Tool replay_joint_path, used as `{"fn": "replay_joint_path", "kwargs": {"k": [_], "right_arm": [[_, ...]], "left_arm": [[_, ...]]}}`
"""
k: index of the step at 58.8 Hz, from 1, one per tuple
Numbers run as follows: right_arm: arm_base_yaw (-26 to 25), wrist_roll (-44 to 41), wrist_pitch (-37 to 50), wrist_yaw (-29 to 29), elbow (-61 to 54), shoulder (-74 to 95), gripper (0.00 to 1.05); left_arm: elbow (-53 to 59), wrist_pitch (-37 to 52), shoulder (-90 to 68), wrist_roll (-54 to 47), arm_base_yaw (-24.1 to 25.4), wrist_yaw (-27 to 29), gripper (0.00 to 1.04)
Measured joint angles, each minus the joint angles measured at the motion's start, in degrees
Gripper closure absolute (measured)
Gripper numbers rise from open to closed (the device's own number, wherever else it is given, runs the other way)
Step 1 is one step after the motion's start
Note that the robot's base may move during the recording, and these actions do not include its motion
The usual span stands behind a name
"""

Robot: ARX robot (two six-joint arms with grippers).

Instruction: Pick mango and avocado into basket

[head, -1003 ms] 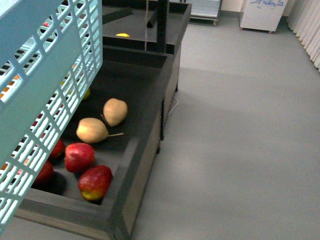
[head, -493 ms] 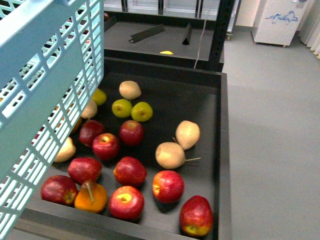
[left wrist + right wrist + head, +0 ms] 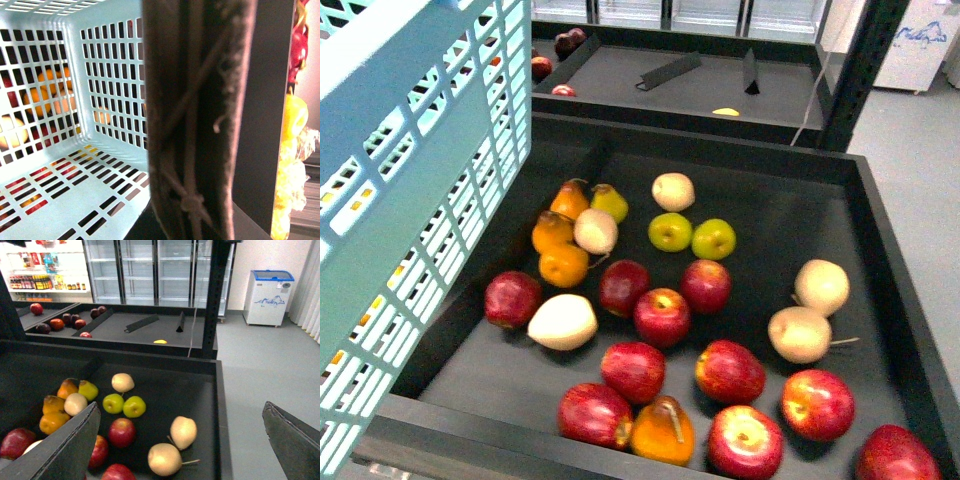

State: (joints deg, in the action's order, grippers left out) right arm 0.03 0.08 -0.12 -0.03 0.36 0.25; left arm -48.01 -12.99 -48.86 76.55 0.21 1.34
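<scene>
The pale teal basket (image 3: pixel 410 200) hangs tilted at the left of the front view, above the fruit bin's left edge. In the left wrist view its slotted inside (image 3: pixel 75 165) holds nothing, and fruit shows through the slots. My left gripper (image 3: pixel 200 200) is shut on its brown handle (image 3: pixel 195 125), which fills that view. My right gripper (image 3: pixel 180 440) is open and holds nothing, hovering over the bin's right part. No avocado is in view. I cannot pick out the mango for sure; a small yellow oval fruit (image 3: pixel 725 111) lies alone in the rear bin.
A black display bin (image 3: pixel 880 250) holds red apples (image 3: pixel 662 316), two green apples (image 3: pixel 713 238), pale pears (image 3: pixel 800 333) and orange fruits (image 3: pixel 563 265). Behind it is a second bin (image 3: pixel 130 332) with dark fruit, a black post (image 3: pixel 217 295), glass fridges and a white chest freezer (image 3: pixel 267 290). Grey floor lies to the right.
The front view has swung left: floor filled the right side a second ago, now the fruit bin fills the frame. The basket stays at the left edge.
</scene>
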Motion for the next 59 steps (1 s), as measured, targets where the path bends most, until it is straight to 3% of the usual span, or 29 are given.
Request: {"fn": "replay_joint_path", "kwargs": {"k": [59], "right_arm": [[0.0, 0.0, 0.0, 0.1, 0.0, 0.0, 0.08]], "left_arm": [[0.0, 0.0, 0.1, 0.0, 0.0, 0.0, 0.99]]}}
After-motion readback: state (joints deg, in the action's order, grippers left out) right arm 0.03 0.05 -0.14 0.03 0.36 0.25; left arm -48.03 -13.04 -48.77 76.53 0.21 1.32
